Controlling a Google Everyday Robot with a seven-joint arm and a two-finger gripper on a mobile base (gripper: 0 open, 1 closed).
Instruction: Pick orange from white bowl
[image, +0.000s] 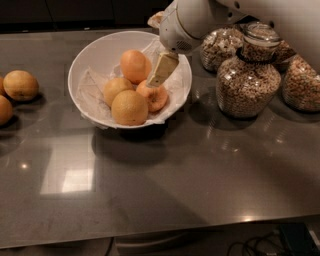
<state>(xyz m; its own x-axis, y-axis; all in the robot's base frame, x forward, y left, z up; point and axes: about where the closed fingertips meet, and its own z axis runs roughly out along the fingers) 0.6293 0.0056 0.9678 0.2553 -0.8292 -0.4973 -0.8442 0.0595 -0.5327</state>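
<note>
The white bowl (92, 52) is set on the dark bench (190, 180), toward the back and left of the middle, and is lined with crinkled paper (89, 94). Four fruits are held in it. The orange (133, 65), deep in colour and slightly egg-shaped, is seen at the back of the cluster. A paler fruit (115, 89) is placed just in front of it, a second pale fruit (129, 107) lies nearest the front rim, and a dimpled fruit (156, 99) is found on the right.

The pincer (159, 75) is held inside the bowl, slanted down and leftward from the upper right, just beside the orange's right flank and over the dimpled fruit. Contact with either cannot be made out, and whether the pincer is apart or together cannot be told. The white arm (187, 22) is carried above the bowl's far right rim.

Glass jars (247, 82) of cereal are grouped at the right, the nearest parted from the bowl's right edge by a strip of bare bench. Three loose fruits (20, 85) are seen at the left edge, well apart from the bowl. A broad open stretch of bench is left between the bowl and the front edge.
</note>
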